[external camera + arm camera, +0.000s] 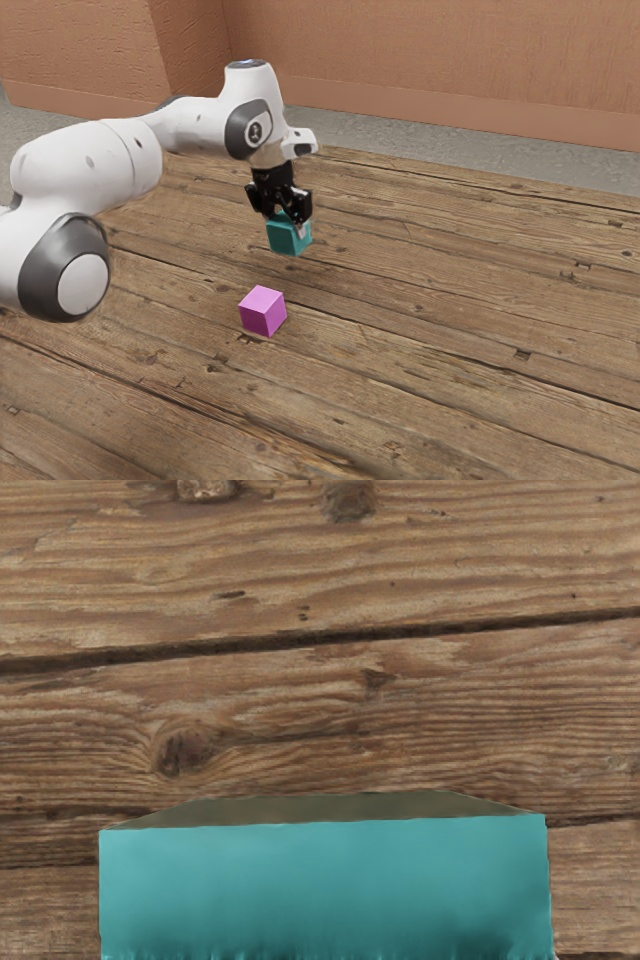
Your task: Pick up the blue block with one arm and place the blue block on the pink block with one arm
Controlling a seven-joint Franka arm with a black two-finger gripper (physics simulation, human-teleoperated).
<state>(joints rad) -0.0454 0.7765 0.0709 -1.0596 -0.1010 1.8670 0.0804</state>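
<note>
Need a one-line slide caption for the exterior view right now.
Franka claw grips the blue block over the wooden table; pink block sits apart, nearer the camera.

Teal block [289, 237], pink block [263, 310]

Black two-finger gripper [288, 218] clasps the small blue-green cube block [288, 238] from two sides, clear above the brown wooden plank table [450, 300]. The small pink cube block [263, 310] rests on the table, nearer the camera and slightly toward the exterior view's left of the held block, apart from it.
</note>
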